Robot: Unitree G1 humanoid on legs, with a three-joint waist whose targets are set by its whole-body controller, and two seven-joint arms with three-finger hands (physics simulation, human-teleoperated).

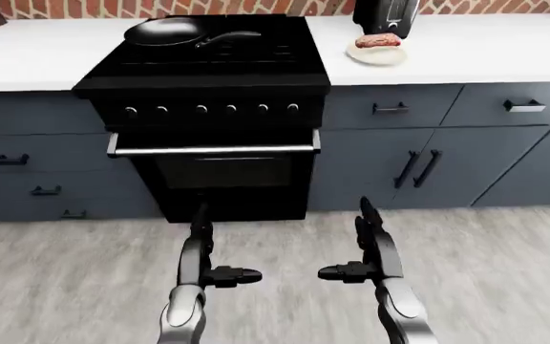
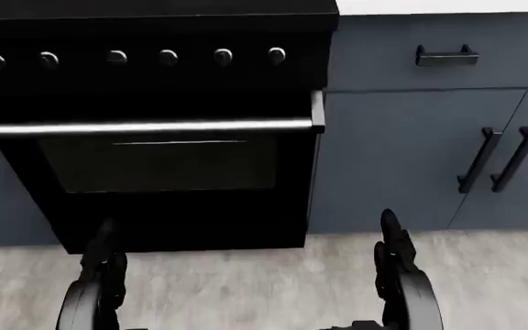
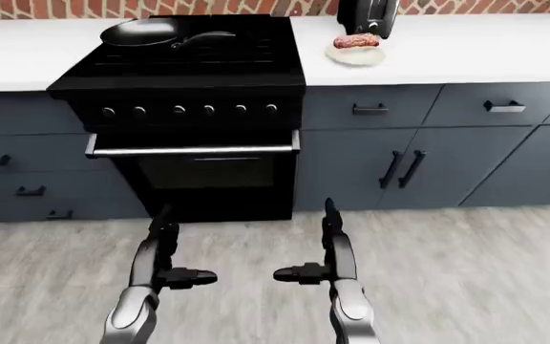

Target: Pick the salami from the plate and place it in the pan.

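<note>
The salami (image 1: pixel 379 41) lies on a white plate (image 1: pixel 376 54) on the white counter, right of the stove, near the top of the left-eye view. A black pan (image 1: pixel 166 31) with its handle pointing right sits on the stove top at the upper left. My left hand (image 1: pixel 208 251) and right hand (image 1: pixel 365 247) hang low over the floor at the bottom of the view, fingers stretched out and open, holding nothing. Both hands are far below the counter.
A black stove (image 1: pixel 208 93) with an oven door handle (image 1: pixel 213 150) fills the middle. Blue-grey cabinets (image 1: pixel 428 158) flank it. A black appliance (image 1: pixel 386 16) stands behind the plate against the brick wall. Grey wood floor (image 1: pixel 504 272) lies under my hands.
</note>
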